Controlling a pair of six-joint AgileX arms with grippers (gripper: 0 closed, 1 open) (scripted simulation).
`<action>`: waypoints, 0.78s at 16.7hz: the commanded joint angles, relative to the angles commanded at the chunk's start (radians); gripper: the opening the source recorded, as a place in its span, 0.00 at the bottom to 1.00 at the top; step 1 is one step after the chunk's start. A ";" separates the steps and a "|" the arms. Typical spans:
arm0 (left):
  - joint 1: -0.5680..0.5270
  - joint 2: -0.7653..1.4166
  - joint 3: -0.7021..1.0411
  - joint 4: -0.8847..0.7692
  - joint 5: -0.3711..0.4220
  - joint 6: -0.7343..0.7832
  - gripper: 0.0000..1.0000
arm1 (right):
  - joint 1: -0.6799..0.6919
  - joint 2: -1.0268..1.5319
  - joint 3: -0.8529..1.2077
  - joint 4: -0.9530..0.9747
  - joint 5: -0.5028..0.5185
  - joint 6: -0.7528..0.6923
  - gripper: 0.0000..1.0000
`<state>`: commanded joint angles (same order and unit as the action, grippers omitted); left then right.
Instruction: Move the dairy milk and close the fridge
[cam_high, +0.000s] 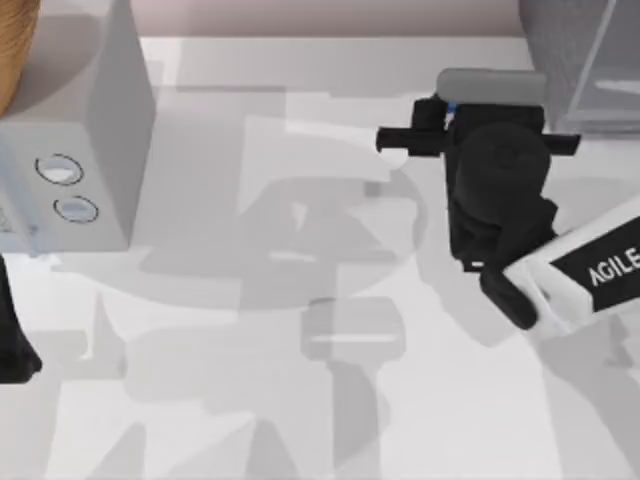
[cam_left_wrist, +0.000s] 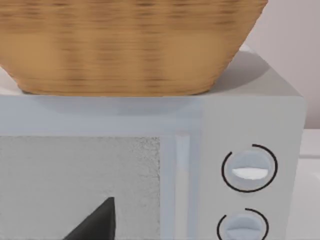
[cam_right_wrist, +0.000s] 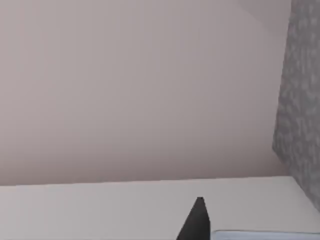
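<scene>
From my left wrist camera I face a smooth light-grey box (cam_left_wrist: 255, 117) with two round dials (cam_left_wrist: 248, 168), one above the other, beside its speckled front panel (cam_left_wrist: 80, 185). A woven basket (cam_left_wrist: 130, 45) sits on top of the box. One dark fingertip (cam_left_wrist: 97, 222) of my left pincer pokes up, just before the panel.

We can read one marking: white letters "AGILE", cut off by the picture's edge, on a black band of our right arm (cam_high: 590, 265) near the tabletop's right edge.
</scene>
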<state>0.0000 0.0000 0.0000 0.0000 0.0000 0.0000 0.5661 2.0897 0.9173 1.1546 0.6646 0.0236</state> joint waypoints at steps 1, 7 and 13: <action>0.000 0.000 0.000 0.000 0.000 0.000 1.00 | -0.066 -0.071 -0.063 -0.005 -0.081 -0.001 0.00; 0.000 0.000 0.000 0.000 0.000 0.000 1.00 | -0.441 -0.473 -0.418 -0.032 -0.513 -0.006 0.00; 0.000 0.000 0.000 0.000 0.000 0.000 1.00 | -0.552 -0.585 -0.527 -0.040 -0.625 -0.008 0.00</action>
<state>0.0000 0.0000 0.0000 0.0000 0.0000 0.0000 0.0145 1.5050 0.3904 1.1142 0.0394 0.0159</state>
